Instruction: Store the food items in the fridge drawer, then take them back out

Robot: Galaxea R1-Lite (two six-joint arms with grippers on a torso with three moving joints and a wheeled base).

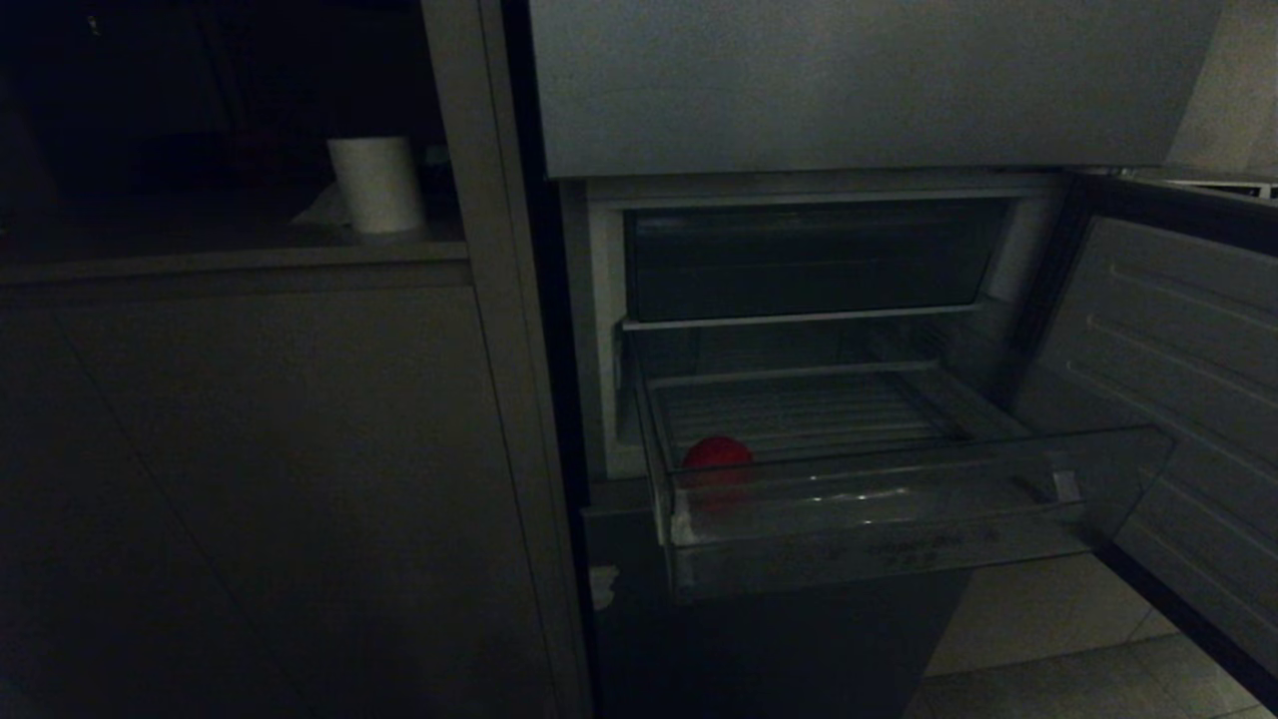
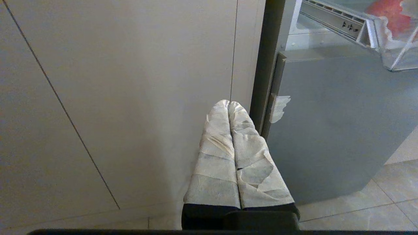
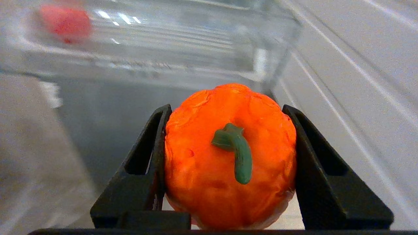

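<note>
While the right gripper [image 3: 230,163] is clamping the lumpy orange piece [image 3: 228,156] by its sides, seemingly light and rigid, the red item [image 1: 717,455] is lying at the drawer's [image 1: 879,499] nine o'clock corner, left gripper [image 2: 230,104] closed.

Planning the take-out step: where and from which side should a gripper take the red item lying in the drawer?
Grip the red item across its round middle, coming from above. It sits in the left front corner of the open drawer, close behind the clear front wall, so a level approach looks blocked; only the top is open. The right gripper holds the orange piece.
</note>
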